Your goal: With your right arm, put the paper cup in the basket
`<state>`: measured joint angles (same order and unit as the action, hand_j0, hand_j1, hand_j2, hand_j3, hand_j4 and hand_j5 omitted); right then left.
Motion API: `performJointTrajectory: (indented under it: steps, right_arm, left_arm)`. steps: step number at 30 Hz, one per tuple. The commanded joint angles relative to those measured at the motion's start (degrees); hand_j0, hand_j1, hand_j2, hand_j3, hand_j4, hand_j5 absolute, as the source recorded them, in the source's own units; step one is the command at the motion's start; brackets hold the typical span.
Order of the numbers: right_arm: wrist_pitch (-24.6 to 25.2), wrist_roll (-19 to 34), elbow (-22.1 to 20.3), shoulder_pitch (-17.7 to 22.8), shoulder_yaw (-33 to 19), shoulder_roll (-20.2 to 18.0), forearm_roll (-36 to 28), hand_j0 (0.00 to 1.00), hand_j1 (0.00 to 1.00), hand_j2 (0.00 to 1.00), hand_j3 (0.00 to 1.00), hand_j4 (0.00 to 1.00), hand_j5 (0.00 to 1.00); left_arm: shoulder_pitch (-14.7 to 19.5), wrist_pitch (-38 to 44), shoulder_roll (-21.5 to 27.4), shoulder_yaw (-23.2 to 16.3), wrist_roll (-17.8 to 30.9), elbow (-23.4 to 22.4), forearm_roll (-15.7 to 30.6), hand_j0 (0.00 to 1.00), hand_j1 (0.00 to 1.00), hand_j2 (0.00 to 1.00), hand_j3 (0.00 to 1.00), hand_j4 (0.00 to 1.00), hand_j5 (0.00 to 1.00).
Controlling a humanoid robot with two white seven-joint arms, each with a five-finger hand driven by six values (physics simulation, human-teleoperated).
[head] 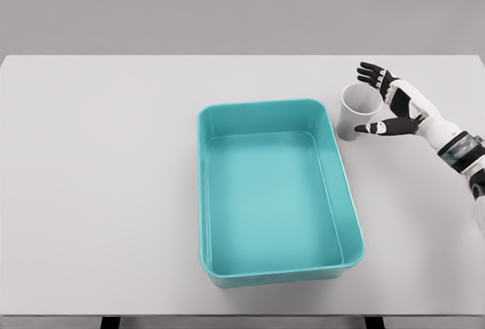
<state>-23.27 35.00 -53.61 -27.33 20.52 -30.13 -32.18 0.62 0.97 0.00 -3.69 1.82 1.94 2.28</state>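
Observation:
A white paper cup [355,111] stands upright on the table, just right of the far right corner of the teal basket [204,192]. My right hand [377,101] reaches in from the right edge and is right beside the cup, palm toward it. Its fingers [371,73] are spread behind the cup's rim and the thumb [371,127] lies in front of the cup. The hand is open and I cannot tell whether it touches the cup. Nothing lies in the basket. The left arm is out of sight.
The white table [98,177] spans the whole view, with its front edge near the bottom of the picture and its far edge at the top. The basket sits slightly right of the middle.

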Motion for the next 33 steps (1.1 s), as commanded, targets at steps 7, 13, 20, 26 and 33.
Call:
performJointTrajectory:
  steps: [7, 13, 20, 26, 33]
  right_arm:
    - [-0.2, 0.0, 0.18, 0.35, -0.31, -0.1, -0.43, 1.0, 1.0, 1.0, 1.0, 1.0, 1.0]
    - [-0.2, 0.0, 0.53, 0.44, -0.13, -0.02, -0.43, 1.0, 1.0, 1.0, 1.0, 1.0, 1.0]
    - [-0.38, 0.0, 1.94, 0.44, -0.05, 0.07, -0.34, 1.0, 1.0, 1.0, 1.0, 1.0, 1.0]
    - [-0.29, 0.0, 2.11, 0.44, -0.04, 0.69, -0.34, 1.0, 1.0, 1.0, 1.0, 1.0, 1.0]
    - [-0.2, 0.0, 2.81, 0.53, -0.04, 1.57, -0.26, 1.0, 1.0, 1.0, 1.0, 1.0, 1.0]
  left_arm:
    - [0.0, 0.0, 0.0, -0.01, 0.03, -0.01, 0.01, 1.0, 1.0, 1.0, 1.0, 1.0, 1.0]
    - [0.0, 0.0, 0.0, -0.01, 0.03, -0.01, 0.01, 1.0, 1.0, 1.0, 1.0, 1.0, 1.0]
    - [0.0, 0.0, 0.0, -0.01, 0.03, -0.01, 0.01, 1.0, 1.0, 1.0, 1.0, 1.0, 1.0]
    - [0.0, 0.0, 0.0, -0.01, -0.06, -0.01, 0.01, 1.0, 1.0, 1.0, 1.0, 1.0, 1.0]
    - [0.0, 0.0, 0.0, -0.01, -0.06, -0.01, 0.01, 1.0, 1.0, 1.0, 1.0, 1.0, 1.0]
